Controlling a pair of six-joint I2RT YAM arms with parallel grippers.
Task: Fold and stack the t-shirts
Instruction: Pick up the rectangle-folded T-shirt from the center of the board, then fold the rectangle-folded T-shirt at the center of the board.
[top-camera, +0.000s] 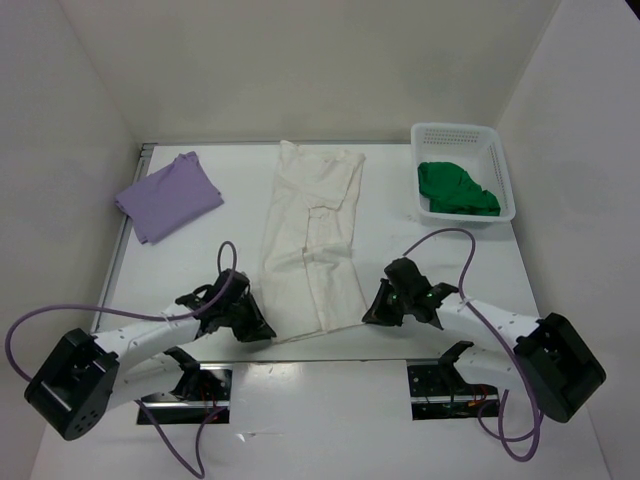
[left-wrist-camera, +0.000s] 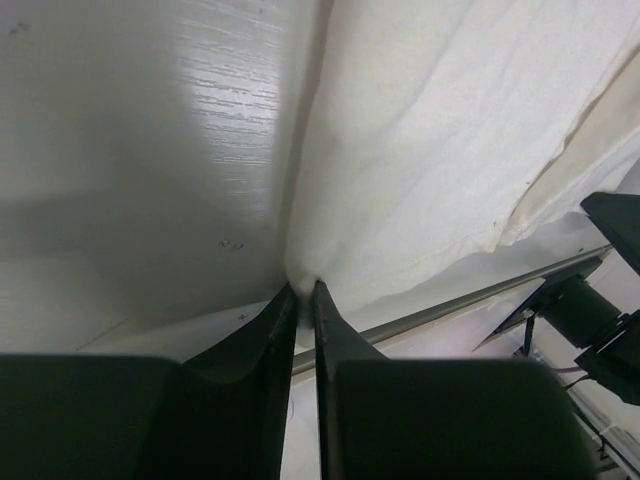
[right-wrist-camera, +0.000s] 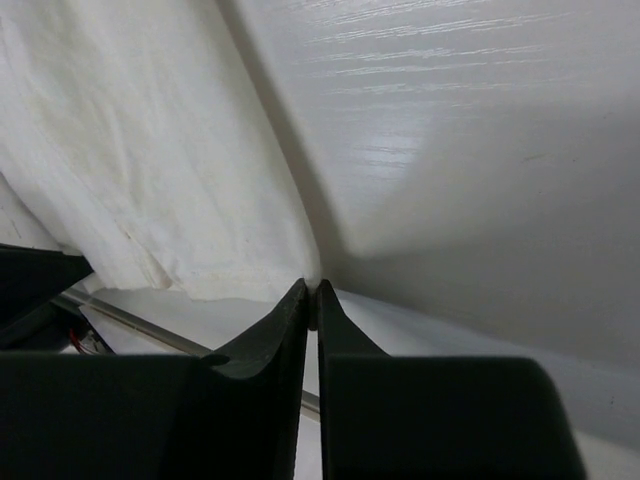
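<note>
The white t-shirt (top-camera: 312, 240) lies as a long folded strip down the middle of the table. My left gripper (top-camera: 262, 328) is shut on its near left corner; the left wrist view shows the cloth (left-wrist-camera: 430, 150) pinched at the fingertips (left-wrist-camera: 304, 291). My right gripper (top-camera: 372, 312) is shut on its near right corner, with the cloth (right-wrist-camera: 150, 150) pinched at the tips (right-wrist-camera: 311, 291). The lavender t-shirt (top-camera: 168, 196) lies folded at the far left. The green t-shirt (top-camera: 456, 188) is bunched in the basket.
A white perforated basket (top-camera: 502, 170) stands at the far right of the table. White walls enclose the table on three sides. The table's near edge rail (left-wrist-camera: 480, 300) runs just under the shirt's hem.
</note>
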